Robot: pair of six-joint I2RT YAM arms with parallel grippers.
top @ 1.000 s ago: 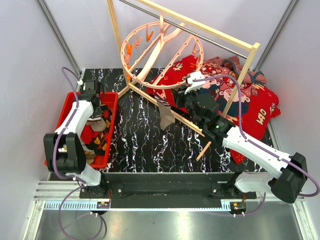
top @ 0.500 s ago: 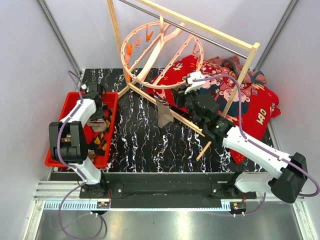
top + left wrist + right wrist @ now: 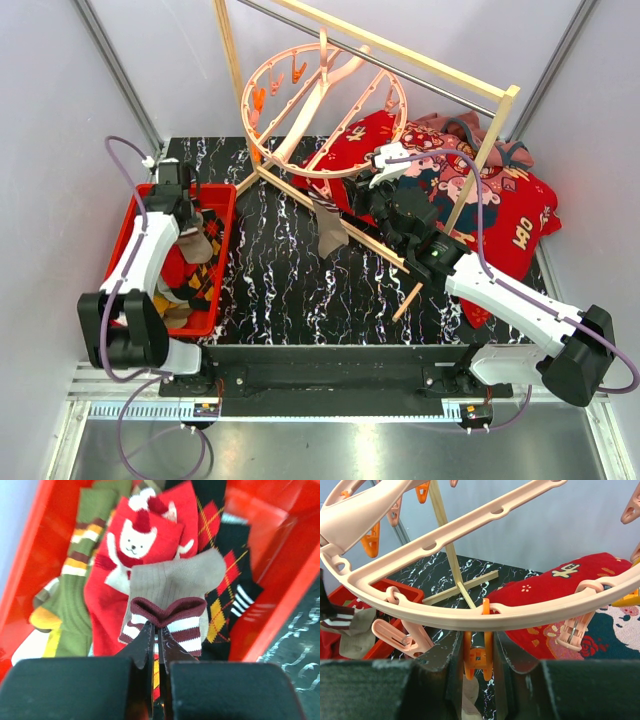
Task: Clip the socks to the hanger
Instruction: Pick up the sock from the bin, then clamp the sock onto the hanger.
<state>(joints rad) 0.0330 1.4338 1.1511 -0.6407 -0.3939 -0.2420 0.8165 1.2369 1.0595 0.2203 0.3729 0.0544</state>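
Several socks lie heaped in a red bin [image 3: 224, 258]: a red bear-print one [image 3: 135, 545], an olive striped one [image 3: 75, 590] and a dark argyle one [image 3: 225, 580]. My left gripper [image 3: 190, 215] [image 3: 156, 627] is down in the bin, shut on the maroon-and-white striped cuff of a grey-taupe sock [image 3: 172, 585]. The salmon-pink ring hanger [image 3: 305, 105] [image 3: 545, 607] hangs tilted from the rack. My right gripper [image 3: 375, 200] [image 3: 478, 652] is shut on an orange clip [image 3: 478, 655] under the ring's near rim. A taupe sock [image 3: 328, 228] dangles below that rim.
The pale wooden rack frame [image 3: 380, 50] spans the back, and its base bar [image 3: 370, 245] runs diagonally across the black marble table. A big red cartoon-printed cloth [image 3: 500, 200] lies at the right rear. Other pink clips [image 3: 395, 635] hang close to my right fingers.
My left gripper has closed on the striped-cuff sock, and the left arm has shifted inside the bin. The right arm and the hanger have stayed put.
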